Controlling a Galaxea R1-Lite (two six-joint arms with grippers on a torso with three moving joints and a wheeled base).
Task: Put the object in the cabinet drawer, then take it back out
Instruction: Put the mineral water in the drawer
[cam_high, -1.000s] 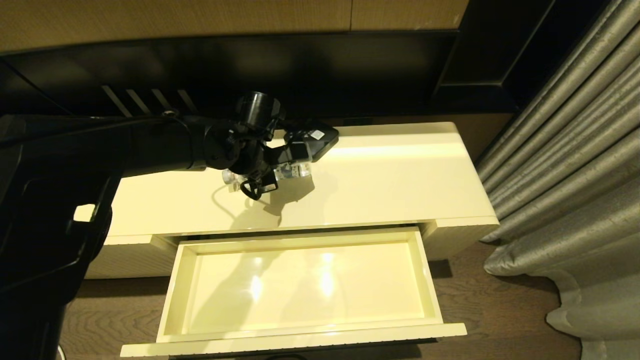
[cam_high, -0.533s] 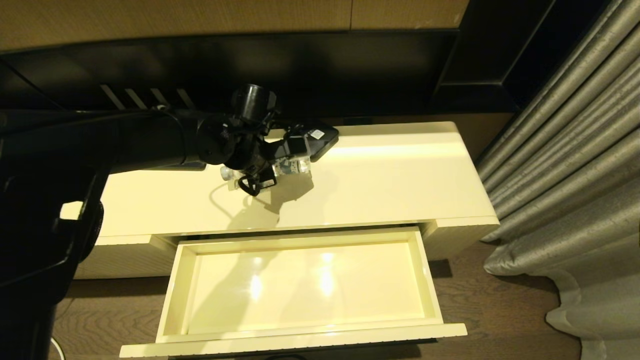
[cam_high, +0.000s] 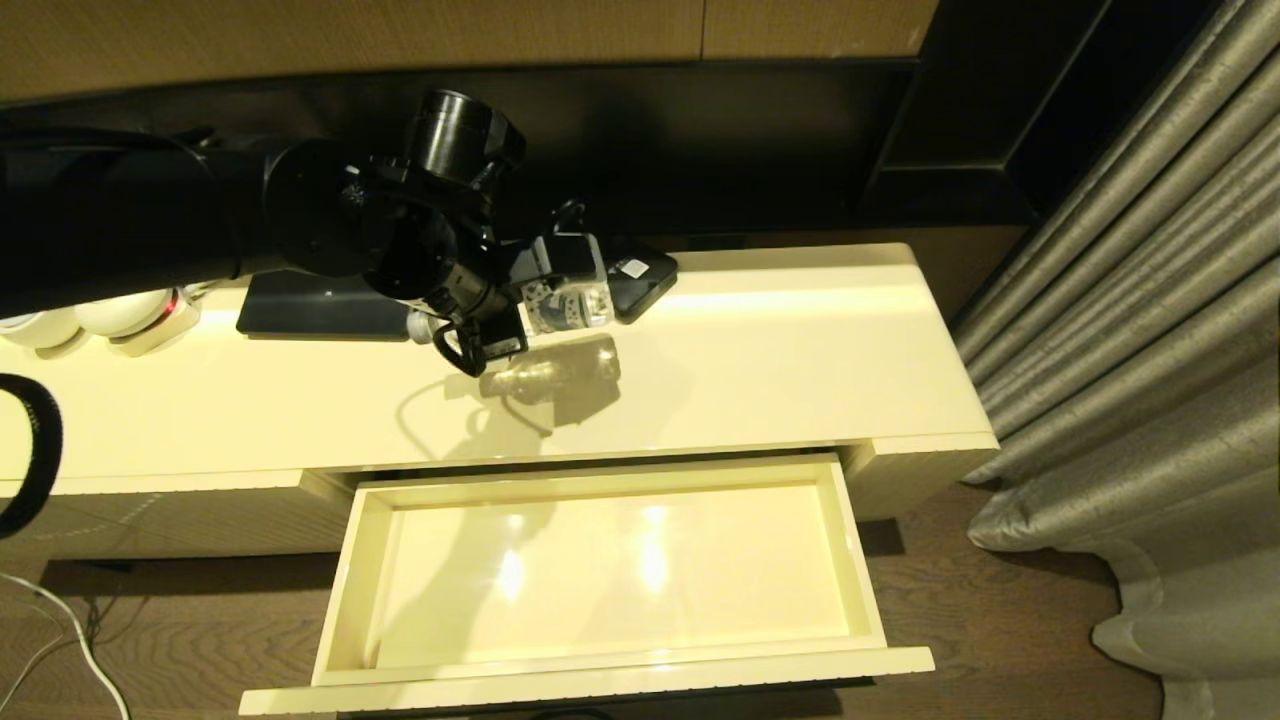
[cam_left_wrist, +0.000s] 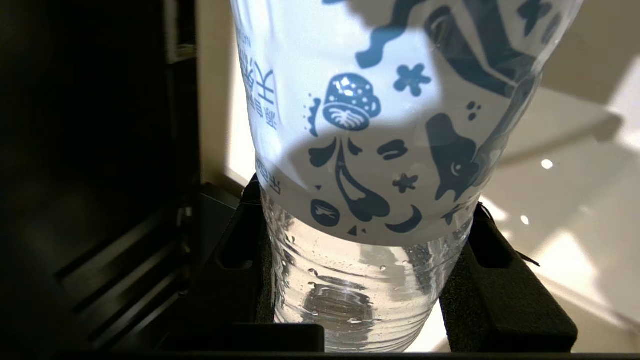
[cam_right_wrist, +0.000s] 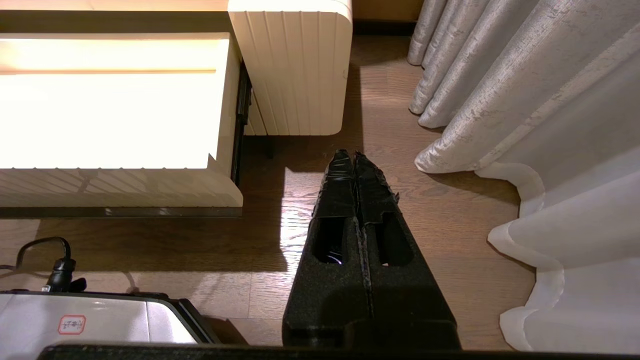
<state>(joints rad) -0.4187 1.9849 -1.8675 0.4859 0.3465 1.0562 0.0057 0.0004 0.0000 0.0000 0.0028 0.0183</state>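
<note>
Glossy cream cabinet top (cam_high: 780, 350): left gripper (cam_high: 545, 300) clamped half-wide on water bottle (cam_high: 570, 305) just above it, behind the open drawer (cam_high: 600, 575); light, slick, squashy plastic, so grip the ribbed lower body, 2 pads opposed.

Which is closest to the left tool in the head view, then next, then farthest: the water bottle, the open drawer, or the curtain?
From the left tool:
1. Water bottle, held in it.
2. Open drawer, below, in front of the cabinet.
3. Curtain, far right.
</note>
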